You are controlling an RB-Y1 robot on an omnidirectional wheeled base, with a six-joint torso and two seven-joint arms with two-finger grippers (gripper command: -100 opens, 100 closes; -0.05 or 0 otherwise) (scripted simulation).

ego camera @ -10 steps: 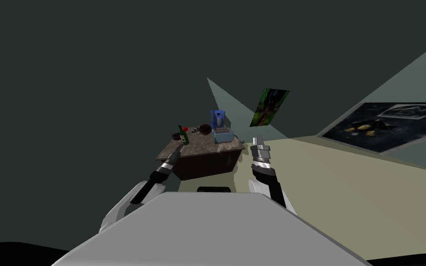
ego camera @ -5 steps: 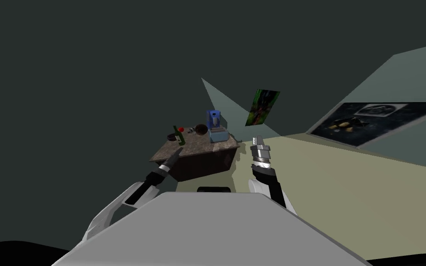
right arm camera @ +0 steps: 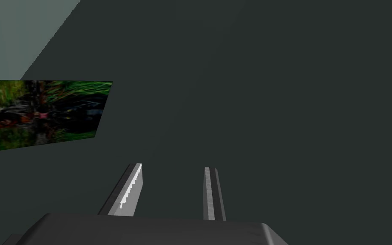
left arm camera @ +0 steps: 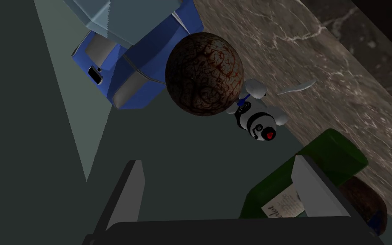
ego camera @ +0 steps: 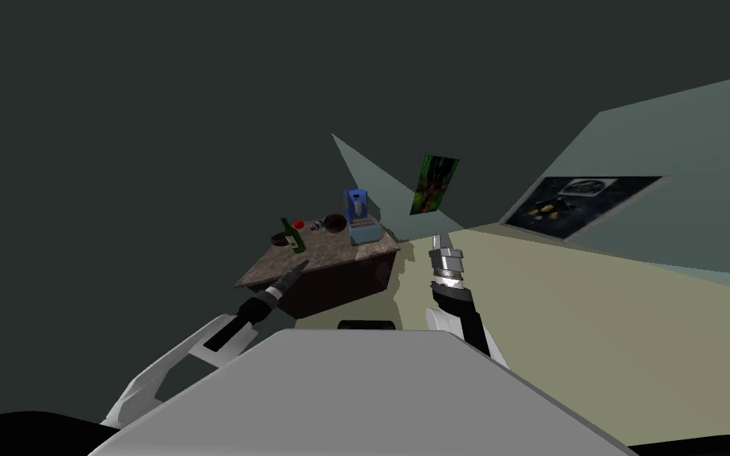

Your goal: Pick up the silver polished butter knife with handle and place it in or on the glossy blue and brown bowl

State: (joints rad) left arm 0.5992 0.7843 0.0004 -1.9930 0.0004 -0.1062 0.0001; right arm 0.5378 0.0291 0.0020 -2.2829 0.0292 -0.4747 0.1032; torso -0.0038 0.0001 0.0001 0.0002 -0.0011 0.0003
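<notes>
light: dim and even | table (ego camera: pixel 340 255): top mid-lit, front face near black, soft shadow on the floor (ego camera: pixel 593 332) just right of it | wall (ego camera: pixel 353 174) behind table: one paler wedge | butter knife (left arm camera: pixel 297 87): brightest thing on table | bowl (left arm camera: pixel 204 73): dull, dark | focus: sharp throughout | lens: walls splay toward corners

Before me, the marbled bench (ego camera: pixel 332 255) carries a bottle (ego camera: pixel 292 235), crackled ball (left arm camera: pixel 203 72), small bowl (left arm camera: pixel 367 200), knife (left arm camera: pixel 297 88), toy (left arm camera: pixel 257 121), blue machine (ego camera: pixel 355 207).

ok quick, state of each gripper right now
left gripper: open, holding nothing
right gripper: holding nothing; open
</notes>
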